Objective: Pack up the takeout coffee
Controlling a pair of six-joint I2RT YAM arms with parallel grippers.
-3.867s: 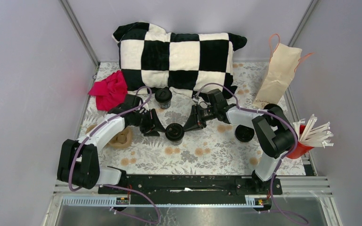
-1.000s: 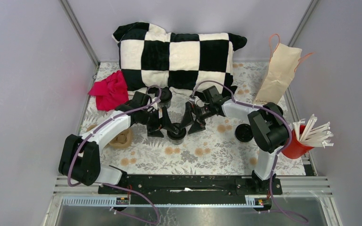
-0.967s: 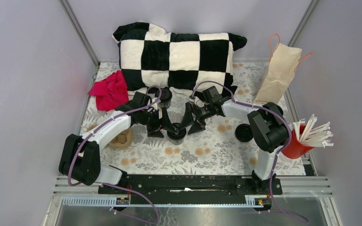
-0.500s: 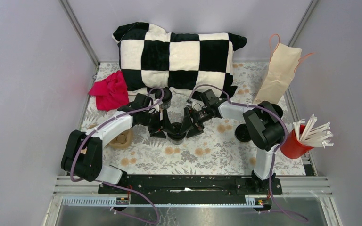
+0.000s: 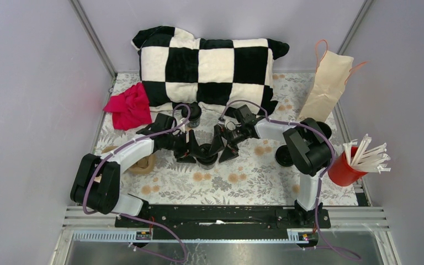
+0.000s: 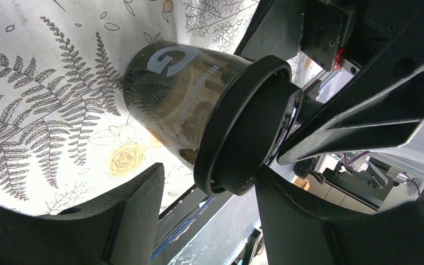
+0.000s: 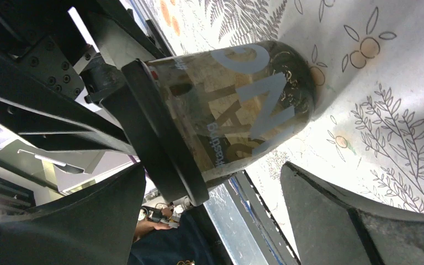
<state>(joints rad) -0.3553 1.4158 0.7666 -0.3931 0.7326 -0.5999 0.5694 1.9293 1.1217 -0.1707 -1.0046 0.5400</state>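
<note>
From above, the left gripper and right gripper have drawn in around the coffee cup between them; the left wrist view shows it inside narrowed but still spread fingers, the right wrist view between wide, unpinching ones, so a pickup for packing looks near.

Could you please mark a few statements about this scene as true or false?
1. Both the left pincer and the right pincer flank one black cup. True.
2. That cup sits in the brown carrier. False: it stands on the tablecloth; the carrier lies apart, to its left.
3. The red cup holds white straws. True.
4. The paper bag lies flat. False: it leans upright against the wall.
</note>
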